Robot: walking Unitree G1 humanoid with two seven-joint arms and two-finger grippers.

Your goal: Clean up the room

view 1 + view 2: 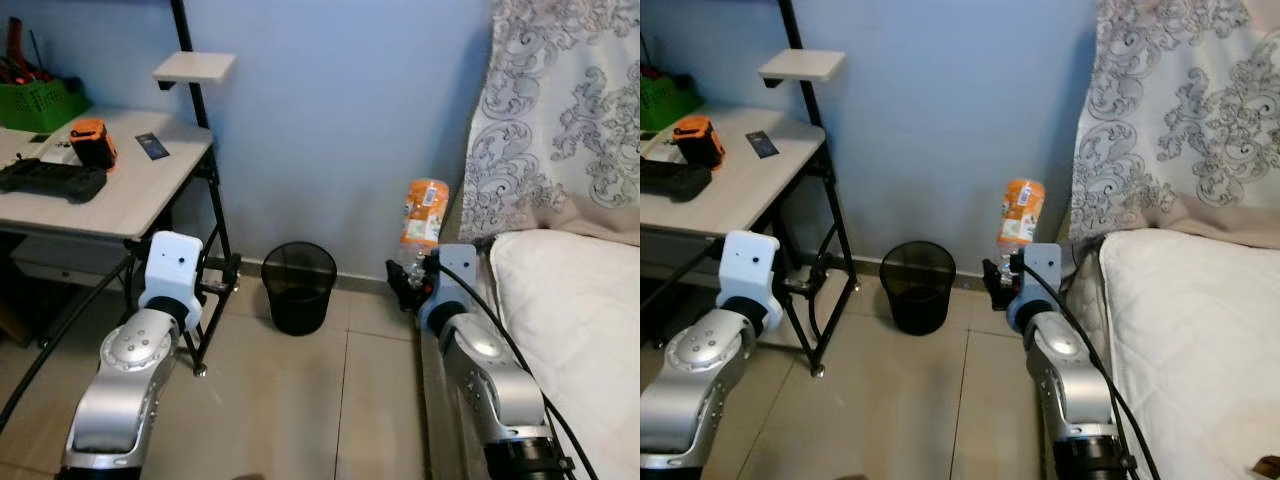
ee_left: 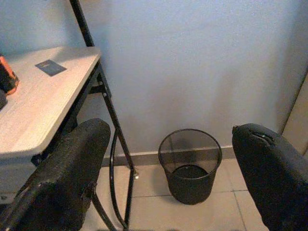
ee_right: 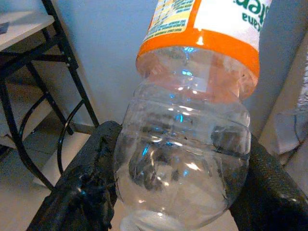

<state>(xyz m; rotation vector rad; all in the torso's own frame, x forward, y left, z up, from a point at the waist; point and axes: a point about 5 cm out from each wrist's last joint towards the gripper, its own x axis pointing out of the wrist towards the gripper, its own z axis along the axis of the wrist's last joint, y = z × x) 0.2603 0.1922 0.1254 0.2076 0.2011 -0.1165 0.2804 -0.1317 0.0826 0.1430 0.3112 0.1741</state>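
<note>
My right gripper (image 1: 412, 278) is shut on a clear plastic bottle (image 1: 421, 222) with an orange label, held upside down beside the bed. In the right wrist view the bottle (image 3: 185, 139) sits squeezed between both black fingers (image 3: 84, 185). A black mesh wastebasket (image 1: 298, 286) stands on the floor against the blue wall, to the left of the bottle and lower. My left gripper (image 2: 173, 178) is open, its fingers spread wide with the wastebasket (image 2: 189, 163) seen between them, well ahead. The left arm (image 1: 150, 340) is raised at the left.
A desk (image 1: 140, 190) with black metal legs stands left, carrying an orange device (image 1: 92, 143), a black controller (image 1: 50, 180) and a green basket (image 1: 38, 102). A white bed (image 1: 570, 330) and patterned curtain (image 1: 560, 110) are at the right. Tiled floor (image 1: 300, 400) lies ahead.
</note>
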